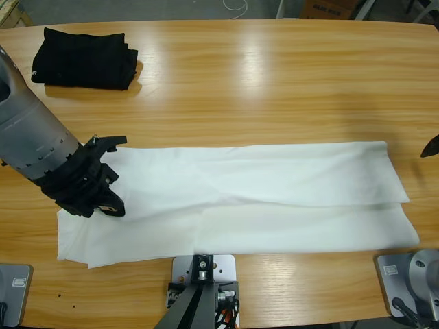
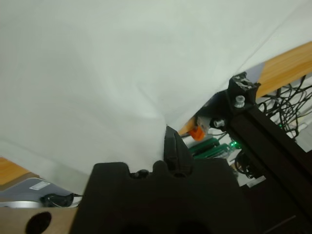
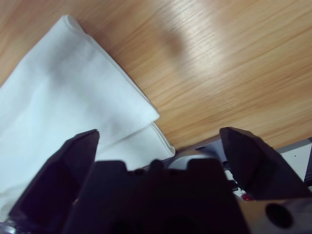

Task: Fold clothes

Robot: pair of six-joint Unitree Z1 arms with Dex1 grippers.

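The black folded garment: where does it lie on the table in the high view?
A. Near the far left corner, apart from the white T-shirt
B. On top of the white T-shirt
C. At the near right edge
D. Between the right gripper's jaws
A: the black folded garment lies at the far left of the table, with bare wood between it and the white T-shirt.

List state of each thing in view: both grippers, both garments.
White T-shirt: folded lengthwise into a long band, flat on the table except the left end, held up by the left gripper.
Black garment: folded, lying at the far left corner, untouched.
Left gripper: shut on the white T-shirt at its left end.
Right gripper: open, empty, off the T-shirt's right end.
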